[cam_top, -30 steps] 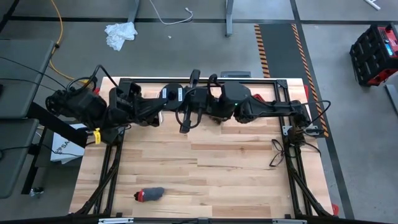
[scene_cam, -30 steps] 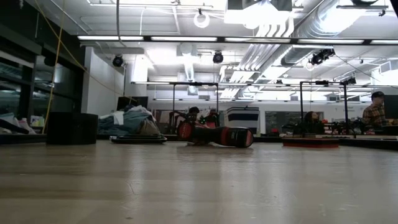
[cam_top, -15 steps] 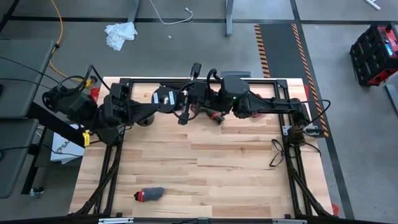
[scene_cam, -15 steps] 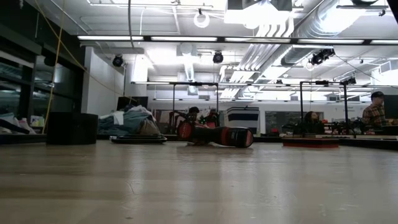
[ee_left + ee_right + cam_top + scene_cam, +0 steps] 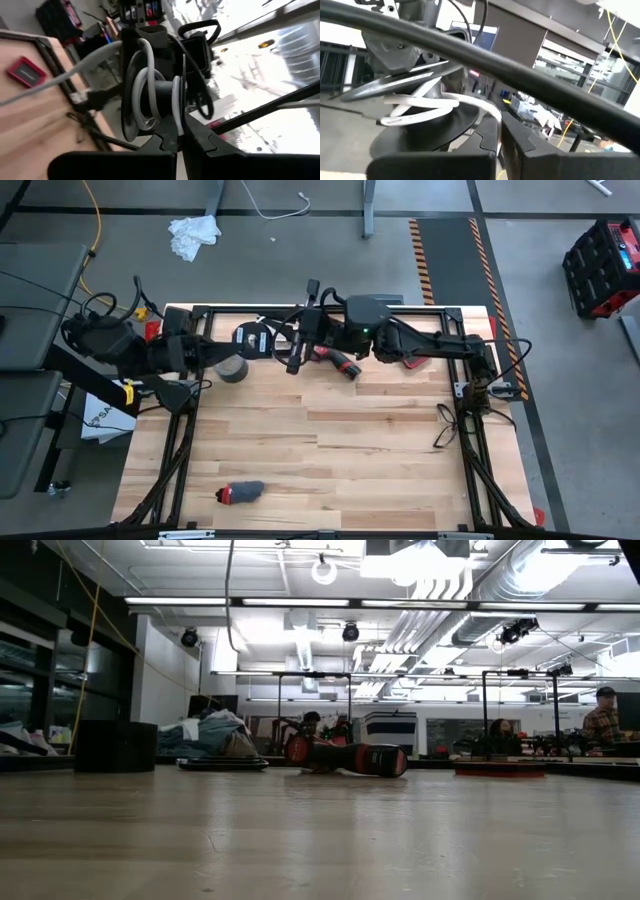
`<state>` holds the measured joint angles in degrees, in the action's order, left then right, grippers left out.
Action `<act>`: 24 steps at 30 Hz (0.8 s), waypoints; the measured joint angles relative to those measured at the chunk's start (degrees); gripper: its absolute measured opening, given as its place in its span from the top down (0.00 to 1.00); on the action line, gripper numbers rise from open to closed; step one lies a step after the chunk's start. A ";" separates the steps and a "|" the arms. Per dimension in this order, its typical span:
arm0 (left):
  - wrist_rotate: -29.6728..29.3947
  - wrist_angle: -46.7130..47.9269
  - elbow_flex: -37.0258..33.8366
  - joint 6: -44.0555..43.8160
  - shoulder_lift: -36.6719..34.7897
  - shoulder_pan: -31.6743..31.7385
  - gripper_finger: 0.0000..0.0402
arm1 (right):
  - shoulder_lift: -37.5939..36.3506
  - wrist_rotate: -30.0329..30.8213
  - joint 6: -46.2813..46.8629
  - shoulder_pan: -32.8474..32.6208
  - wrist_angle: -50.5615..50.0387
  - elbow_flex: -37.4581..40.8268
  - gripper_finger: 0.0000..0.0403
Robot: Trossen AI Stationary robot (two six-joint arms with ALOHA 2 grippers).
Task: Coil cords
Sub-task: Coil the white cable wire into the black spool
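At the wooden table's (image 5: 330,460) 10 o'clock corner, the left arm reaches in from the edge. The left gripper (image 5: 178,140) is clenched on the white cord (image 5: 144,85), whose loops wrap a black disc (image 5: 247,337) held above the 11 o'clock stretch. A grey roll (image 5: 232,370) stands just beside it, partly under the arm. Towards 12 o'clock the right gripper (image 5: 499,131), also clenched, meets the same cord. A red-handled tool (image 5: 340,364) lies under that arm, half covered. The two arms together screen the table's far strip, so how the cord runs between the two grips is hard to make out, and the right wrist view is crossed by a thick dark cable. A small red-and-dark object (image 5: 240,493) sits alone near 7 o'clock, and a tangle of black wire (image 5: 447,425) lies on the table near the 3 o'clock edge. The middle and near boards lie open. On the floor beyond are a crumpled white rag (image 5: 193,235) and a yellow cord (image 5: 95,220).
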<state>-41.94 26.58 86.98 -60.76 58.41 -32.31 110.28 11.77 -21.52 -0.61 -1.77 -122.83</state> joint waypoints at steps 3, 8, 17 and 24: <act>-0.70 2.72 -0.04 2.14 -0.74 0.03 1.00 | 0.00 -0.07 -0.15 0.40 -2.02 0.00 1.00; -2.85 7.26 -0.04 6.95 -1.81 0.03 1.00 | 0.00 -0.42 -1.05 1.32 -4.10 0.00 1.00; -8.68 12.44 -0.04 20.06 -1.20 0.27 1.00 | 0.00 -0.55 -0.64 3.05 -6.68 0.00 1.00; -14.30 13.79 -0.04 31.74 1.01 1.62 1.00 | -0.05 -0.03 -1.01 4.01 -6.86 0.00 1.00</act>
<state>-56.24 40.37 86.94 -29.02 59.42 -30.69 110.23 11.75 -22.53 3.40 -8.62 -122.83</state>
